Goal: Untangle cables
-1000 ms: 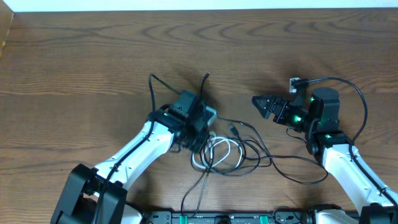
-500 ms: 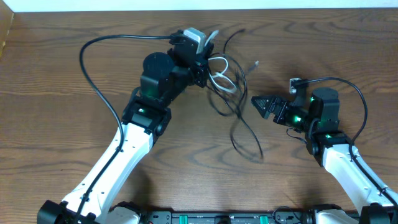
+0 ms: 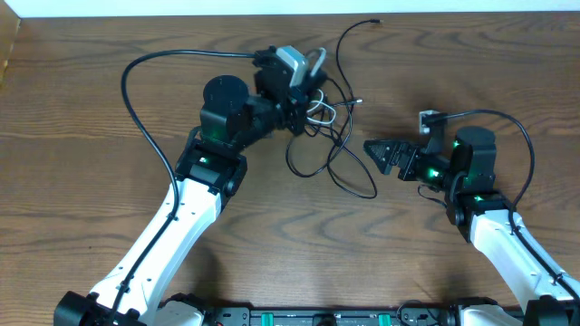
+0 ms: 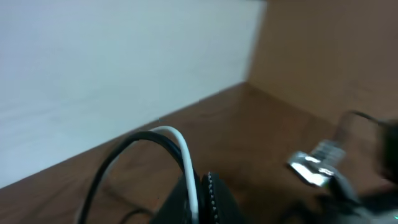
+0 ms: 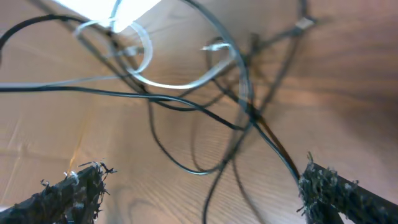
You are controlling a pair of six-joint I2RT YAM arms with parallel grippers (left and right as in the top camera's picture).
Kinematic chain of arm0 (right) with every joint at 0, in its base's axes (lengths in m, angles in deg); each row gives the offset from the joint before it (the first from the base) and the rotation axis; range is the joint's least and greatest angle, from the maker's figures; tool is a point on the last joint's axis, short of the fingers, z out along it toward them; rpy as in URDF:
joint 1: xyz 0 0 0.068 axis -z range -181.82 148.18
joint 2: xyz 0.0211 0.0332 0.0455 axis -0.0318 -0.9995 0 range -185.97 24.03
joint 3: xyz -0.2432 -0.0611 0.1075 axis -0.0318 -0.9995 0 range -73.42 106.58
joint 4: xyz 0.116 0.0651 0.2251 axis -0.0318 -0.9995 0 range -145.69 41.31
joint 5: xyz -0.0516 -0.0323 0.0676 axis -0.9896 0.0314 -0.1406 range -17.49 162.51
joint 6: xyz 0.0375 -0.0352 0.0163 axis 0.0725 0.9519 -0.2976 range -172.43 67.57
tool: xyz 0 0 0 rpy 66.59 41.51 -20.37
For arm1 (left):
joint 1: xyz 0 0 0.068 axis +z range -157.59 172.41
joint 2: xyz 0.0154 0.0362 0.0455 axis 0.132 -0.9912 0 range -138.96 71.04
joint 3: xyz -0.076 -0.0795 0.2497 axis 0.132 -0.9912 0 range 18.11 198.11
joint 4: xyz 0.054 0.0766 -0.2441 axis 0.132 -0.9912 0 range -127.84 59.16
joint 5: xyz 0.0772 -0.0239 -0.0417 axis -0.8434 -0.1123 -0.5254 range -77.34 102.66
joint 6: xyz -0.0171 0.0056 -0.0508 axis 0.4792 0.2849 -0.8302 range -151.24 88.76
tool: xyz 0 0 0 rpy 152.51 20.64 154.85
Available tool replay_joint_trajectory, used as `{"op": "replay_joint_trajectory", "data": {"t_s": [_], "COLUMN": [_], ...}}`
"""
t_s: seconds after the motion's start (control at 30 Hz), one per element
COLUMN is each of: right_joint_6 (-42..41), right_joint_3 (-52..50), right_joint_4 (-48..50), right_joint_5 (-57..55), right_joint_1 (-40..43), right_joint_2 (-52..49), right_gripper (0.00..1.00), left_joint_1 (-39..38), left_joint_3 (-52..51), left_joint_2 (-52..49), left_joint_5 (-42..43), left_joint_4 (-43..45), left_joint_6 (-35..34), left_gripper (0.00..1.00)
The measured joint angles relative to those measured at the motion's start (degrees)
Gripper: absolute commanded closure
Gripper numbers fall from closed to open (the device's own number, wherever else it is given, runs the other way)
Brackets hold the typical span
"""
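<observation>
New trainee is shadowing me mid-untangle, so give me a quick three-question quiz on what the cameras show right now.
1. True or false: the right tool stands open and holds nothing.
2. Which tool grips the cables? A) left tool B) right tool C) neither
3. Fill in: most cables are black; one is ____.
Key: 1 true; 2 A; 3 white.

The cables [image 3: 328,127] hung in a tangled bunch from the left tool, above the counter [image 3: 91,109]. A white one [image 3: 319,109] looped among thin black ones [image 3: 337,145]. One black end [image 3: 376,21] reached the far edge.
</observation>
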Motion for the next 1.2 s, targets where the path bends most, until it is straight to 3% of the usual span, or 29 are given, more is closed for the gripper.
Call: {"op": "replay_joint_trajectory", "data": {"t_s": [0.17, 0.27, 0.47, 0.77, 0.93, 1.03, 1.07, 1.2], "right_joint_6": [3.1, 4.3, 4.9, 5.3, 6.2, 7.7, 8.0, 8.7], "right_joint_3": [0.0, 0.0, 0.0, 0.0, 0.0, 0.0, 0.0, 0.0], "right_joint_4": [4.5, 7.3, 8.7, 8.7, 9.1, 9.2, 9.2, 8.9], "right_joint_5": [4.2, 5.4, 4.5, 2.7, 2.4, 2.4, 2.4, 1.8], "right_joint_1": [-1.8, -3.9, -5.6, -5.7, -6.8, -7.9, -8.0, -8.0], "right_joint_2": [0.0, 0.0, 0.0, 0.0, 0.0, 0.0, 0.0, 0.0], "right_gripper": [0.01, 0.07, 0.11, 0.23, 0.45, 0.90, 0.99, 0.99], "left_joint_1": [0.0, 0.0, 0.0, 0.0, -1.0, -1.8, -1.8, -1.8], "left_joint_3": [0.0, 0.0, 0.0, 0.0, 0.0, 0.0, 0.0, 0.0], "left_joint_2": [0.0, 0.0, 0.0, 0.0, 0.0, 0.0, 0.0, 0.0], "left_joint_5": [14.9, 24.8, 38.2, 45.4, 47.0, 47.1, 47.1, 46.9], "left_joint_4": [2.5, 3.0, 3.1, 3.1, 3.3, 5.3, 5.7, 6.2], "left_joint_6": [-0.1, -0.2, -0.4, -2.8, -2.8, -2.9, -3.0, -3.0], "left_gripper": [0.92, 0.92, 0.92, 0.92, 0.92, 0.92, 0.92, 0.92]}}
